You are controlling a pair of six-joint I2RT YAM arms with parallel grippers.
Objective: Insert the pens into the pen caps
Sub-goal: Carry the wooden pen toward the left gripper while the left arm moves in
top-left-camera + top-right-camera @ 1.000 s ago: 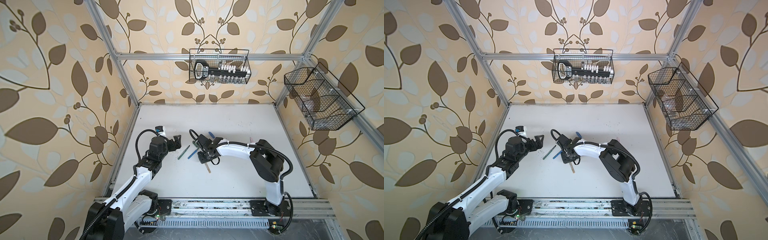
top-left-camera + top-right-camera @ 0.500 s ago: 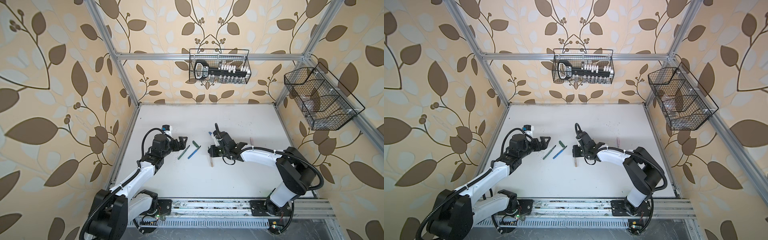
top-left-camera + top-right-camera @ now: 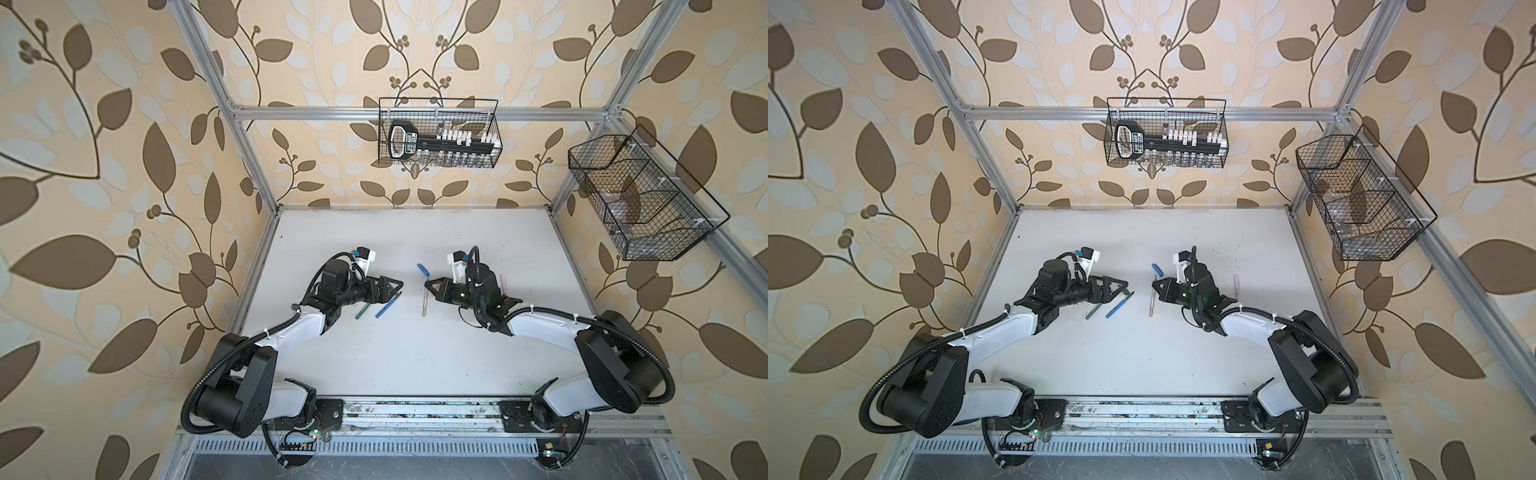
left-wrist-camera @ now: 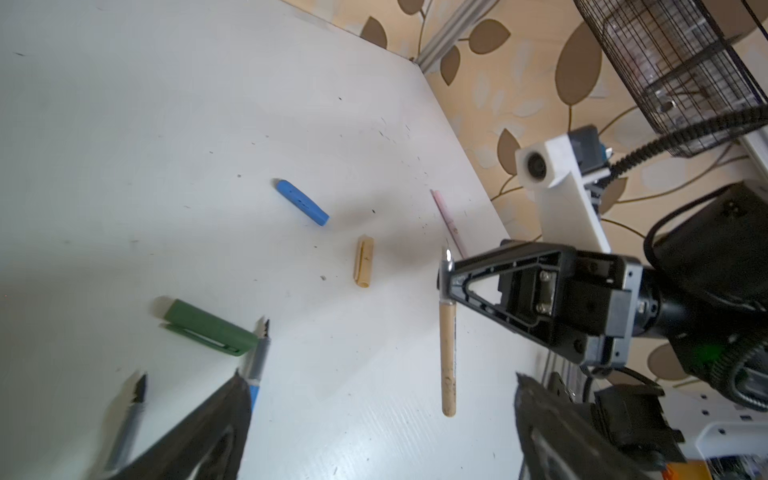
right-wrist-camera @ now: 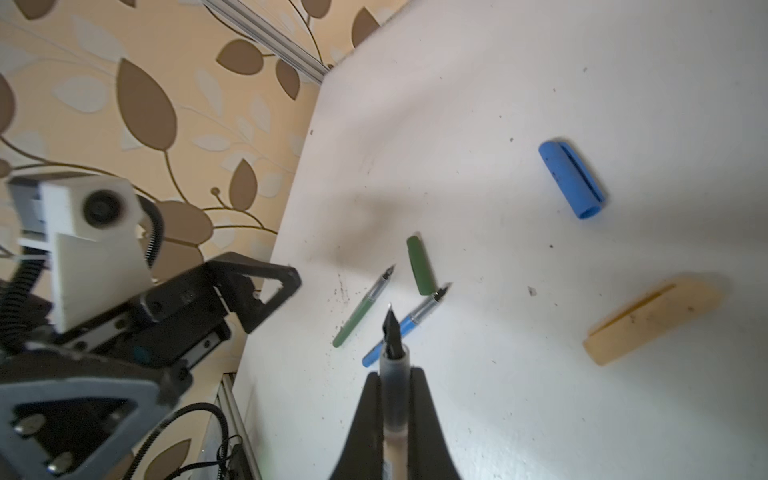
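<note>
1. Gripping the slim tan plastic pen [image 4: 448, 361] by its grey collar, my right gripper [image 5: 393, 380] is clamped tight, nib free for aiming.
2. Its short tan plastic cap [image 4: 363, 261] lies near, mid-tabletop [image 3: 415, 357].
3. My left gripper [image 3: 392, 286] gapes empty, presumably ready to take the pen.

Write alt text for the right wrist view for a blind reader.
The right hand grips a pen, dark nib pointing out over the white table. Beyond it lie a green pen, blue pen and green cap; a blue cap and tan cap lie apart.
</note>
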